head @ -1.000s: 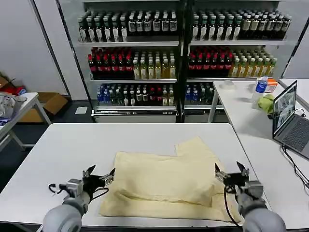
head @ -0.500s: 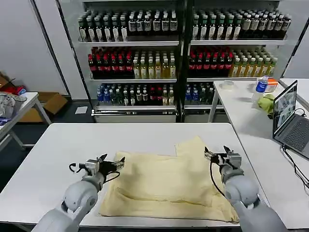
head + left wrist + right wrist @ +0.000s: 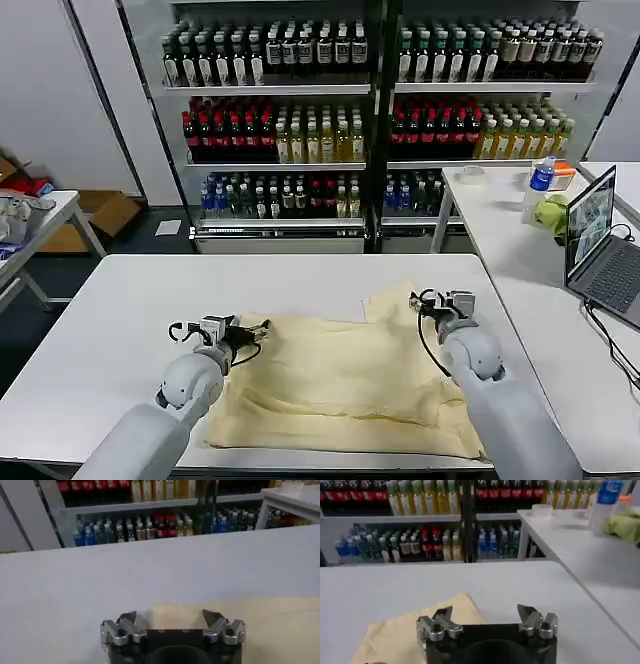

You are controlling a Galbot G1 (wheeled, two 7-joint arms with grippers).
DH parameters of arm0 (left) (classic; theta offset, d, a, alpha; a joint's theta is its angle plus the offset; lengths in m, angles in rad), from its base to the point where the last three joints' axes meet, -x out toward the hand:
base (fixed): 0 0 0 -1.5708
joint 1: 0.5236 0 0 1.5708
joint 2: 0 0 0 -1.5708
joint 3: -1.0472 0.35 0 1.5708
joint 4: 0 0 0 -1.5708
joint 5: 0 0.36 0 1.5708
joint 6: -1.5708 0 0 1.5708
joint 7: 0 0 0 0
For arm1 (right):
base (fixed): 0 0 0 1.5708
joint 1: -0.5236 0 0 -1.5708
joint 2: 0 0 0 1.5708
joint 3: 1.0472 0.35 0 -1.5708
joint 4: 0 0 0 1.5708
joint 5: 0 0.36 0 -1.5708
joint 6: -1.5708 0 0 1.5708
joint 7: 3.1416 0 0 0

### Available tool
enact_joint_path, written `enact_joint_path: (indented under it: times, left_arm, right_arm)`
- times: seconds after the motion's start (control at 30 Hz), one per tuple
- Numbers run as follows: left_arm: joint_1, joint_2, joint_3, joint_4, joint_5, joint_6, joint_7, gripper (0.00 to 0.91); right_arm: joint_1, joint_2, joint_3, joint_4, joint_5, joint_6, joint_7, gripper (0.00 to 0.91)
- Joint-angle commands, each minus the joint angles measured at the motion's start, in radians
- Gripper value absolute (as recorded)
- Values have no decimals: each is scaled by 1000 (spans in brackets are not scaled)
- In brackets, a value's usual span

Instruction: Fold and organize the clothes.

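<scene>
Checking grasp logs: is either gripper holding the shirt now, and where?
Nothing is held: left gripper and right gripper are open above the T-shirt's far edge.

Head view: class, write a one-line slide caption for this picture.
Both grippers, left and right, open at the far corners of a cream-yellow T-shirt spread on the white table.
</scene>
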Motion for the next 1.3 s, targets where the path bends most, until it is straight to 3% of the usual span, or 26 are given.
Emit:
enact_joint_path:
  times: [0.03,0.2,0.23,0.27,0.3,0.33,0.37,0.4,0.57,1.3]
  left_arm:
    - [-37,-12,26,55,-6,3,0,907]
    - [-23,-8,24,42,-7,3,1,907]
    - [-18,-5,24,37,-7,1,3,665]
    - [-16,-4,23,34,-7,0,3,564]
    - [-13,-3,23,32,-7,-1,4,393]
    - [-7,-1,22,28,-7,-3,6,333]
    - [-4,1,22,23,-7,-3,7,242]
    - [0,2,22,19,-7,-4,8,212]
    - [15,11,20,6,-7,-8,13,101]
    - [28,51,-18,-69,-52,-43,35,71]
  right_arm:
    - [90,49,-26,-135,24,-1,1,907]
    - [102,59,-31,-156,26,-1,-2,907]
    - [102,61,-34,-161,27,-1,-3,887]
    - [102,62,-36,-163,27,-1,-3,776]
    - [101,62,-37,-167,28,-1,-2,484]
    - [97,64,-39,-170,30,0,-2,322]
    - [95,65,-39,-171,30,0,-2,71]
    - [92,66,-38,-172,32,-1,-1,10]
    - [77,70,-30,-166,40,0,-1,0]
    - [58,60,16,-46,22,36,-22,0]
